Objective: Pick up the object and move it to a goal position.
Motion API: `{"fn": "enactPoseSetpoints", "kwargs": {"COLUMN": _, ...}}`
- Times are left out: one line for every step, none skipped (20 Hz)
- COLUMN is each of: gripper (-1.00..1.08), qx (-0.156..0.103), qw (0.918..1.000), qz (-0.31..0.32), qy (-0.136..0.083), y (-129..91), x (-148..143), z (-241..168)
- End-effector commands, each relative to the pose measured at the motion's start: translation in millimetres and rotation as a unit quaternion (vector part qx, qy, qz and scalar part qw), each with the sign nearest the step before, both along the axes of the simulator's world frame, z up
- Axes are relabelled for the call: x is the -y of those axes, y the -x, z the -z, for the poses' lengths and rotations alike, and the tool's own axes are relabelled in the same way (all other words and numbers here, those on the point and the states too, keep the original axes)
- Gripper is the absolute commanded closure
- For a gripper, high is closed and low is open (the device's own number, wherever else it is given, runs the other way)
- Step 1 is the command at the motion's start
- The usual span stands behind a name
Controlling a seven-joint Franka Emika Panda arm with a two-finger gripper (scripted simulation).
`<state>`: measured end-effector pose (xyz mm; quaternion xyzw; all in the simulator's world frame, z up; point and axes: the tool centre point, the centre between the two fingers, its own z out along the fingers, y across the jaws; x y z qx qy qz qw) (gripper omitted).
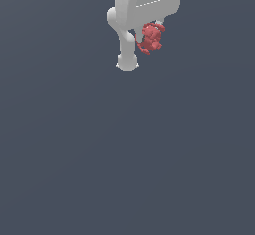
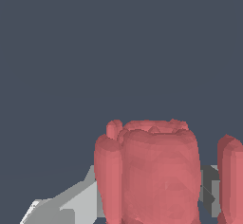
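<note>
Exterior view: part of my white gripper shows at the top of the frame, with the object small beneath it.
Wrist view: the object fills the lower middle of the frame close up; grey finger parts sit beside it.
Object: red, lumpy, matte.
Gripper: I'm clamped on the object, held up against plain dark grey.

Flat, even render light, moderately dim; no cast shadows on the slate-grey backdrop. The white gripper shades softly toward its underside (light seemingly from above). Edges are jagged, and the wrist view looks coarse and blocky.
</note>
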<state>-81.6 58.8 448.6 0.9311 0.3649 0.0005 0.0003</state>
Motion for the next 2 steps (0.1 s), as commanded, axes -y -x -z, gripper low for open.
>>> {"fn": "enactPoseSetpoints", "kwargs": {"gripper": 1.08, "qx": -0.001, "qw": 1.0, "qz": 0.0, "qy": 0.0, "y": 0.1, "x": -0.5, "z": -1.8}}
{"fn": "enactPoseSetpoints", "kwargs": {"gripper": 1.08, "qx": -0.001, "qw": 1.0, "qz": 0.001, "qy": 0.0, "y": -0.1, "x": 0.0, "z": -1.7}}
